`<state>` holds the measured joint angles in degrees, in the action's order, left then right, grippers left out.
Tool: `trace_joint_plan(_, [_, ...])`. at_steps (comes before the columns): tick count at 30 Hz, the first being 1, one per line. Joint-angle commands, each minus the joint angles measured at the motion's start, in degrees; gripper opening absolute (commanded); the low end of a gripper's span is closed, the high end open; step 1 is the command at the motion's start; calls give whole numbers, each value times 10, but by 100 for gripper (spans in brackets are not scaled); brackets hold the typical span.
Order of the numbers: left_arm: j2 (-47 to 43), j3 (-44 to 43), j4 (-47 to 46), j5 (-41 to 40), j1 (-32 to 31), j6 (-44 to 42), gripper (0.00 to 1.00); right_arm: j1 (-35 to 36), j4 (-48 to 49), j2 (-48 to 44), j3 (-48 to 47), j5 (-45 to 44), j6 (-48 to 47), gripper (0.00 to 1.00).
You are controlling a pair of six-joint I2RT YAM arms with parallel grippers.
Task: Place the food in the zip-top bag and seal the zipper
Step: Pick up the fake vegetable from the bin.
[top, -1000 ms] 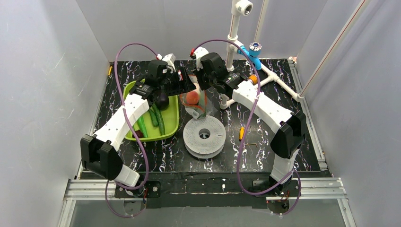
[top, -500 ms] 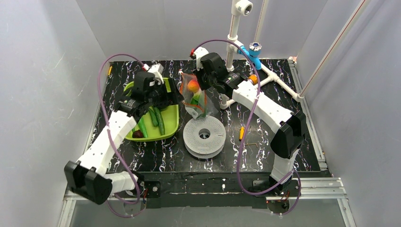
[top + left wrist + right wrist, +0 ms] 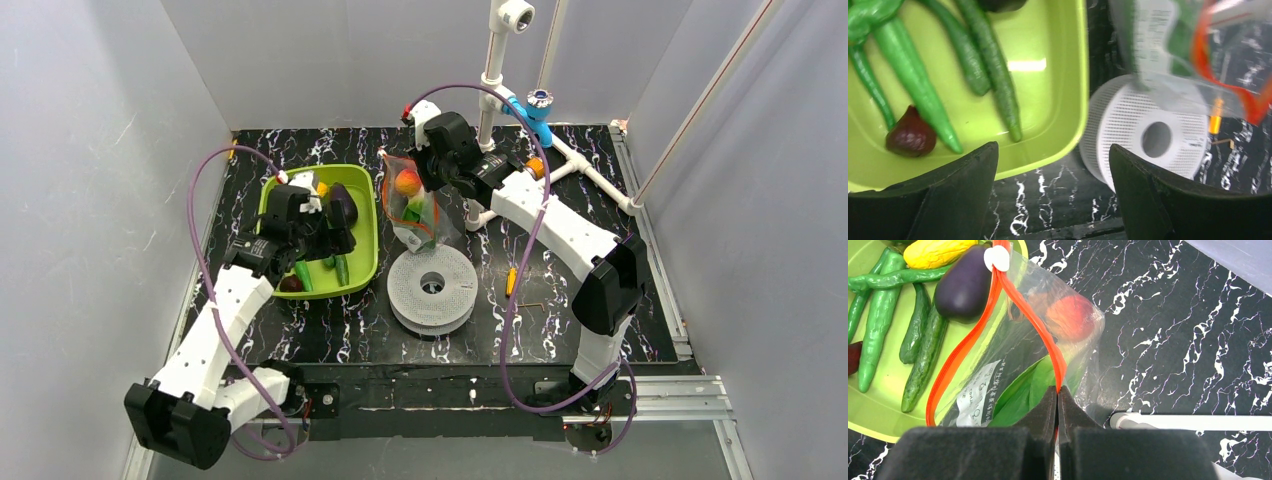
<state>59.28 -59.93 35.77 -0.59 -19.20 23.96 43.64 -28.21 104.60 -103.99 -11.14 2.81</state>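
Observation:
The clear zip-top bag [image 3: 420, 215] hangs from my right gripper [image 3: 430, 187], which is shut on its orange-red zipper [image 3: 1048, 347] at one end of the open mouth [image 3: 1057, 390]. An orange-red round fruit [image 3: 1070, 315] and a green leafy stalk [image 3: 1023, 392] lie inside the bag. My left gripper [image 3: 332, 243] is open and empty above the near end of the green tray [image 3: 368, 270]. The tray holds the purple eggplant [image 3: 342, 205], a yellow piece [image 3: 935, 251], long green peppers [image 3: 993, 65] and a small dark red piece [image 3: 911, 137].
A white perforated disc [image 3: 432, 288] stands just in front of the bag. White pipes [image 3: 590, 175] with a blue valve [image 3: 540, 104] and an orange fitting [image 3: 535, 168] run along the back right. A small yellow-orange stick [image 3: 511, 282] lies right of the disc.
My left gripper has pulled back from the bag's mouth to the near left, over the tray, and is empty. The orange-red fruit now sits in the bag. The right gripper has held still.

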Motion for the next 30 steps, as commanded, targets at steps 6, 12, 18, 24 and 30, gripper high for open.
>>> trace_joint_plan(6, [86,42,-10,17,116,1,80,0,19,-26,2,6,-2,1])
trace_joint_plan(12, [197,-16,-34,23,136,-18,79,0,16,-24,1,7,-3,1])
trace_joint_plan(18, [296,-84,-81,111,144,-9,76,0,7,-16,-11,8,-3,1])
trace_joint_plan(24, [361,-137,-101,104,144,10,76,0,3,-15,-15,-1,-8,1])
trace_joint_plan(30, [444,-189,-84,94,143,-10,74,0,-5,-7,-22,-4,-13,1])
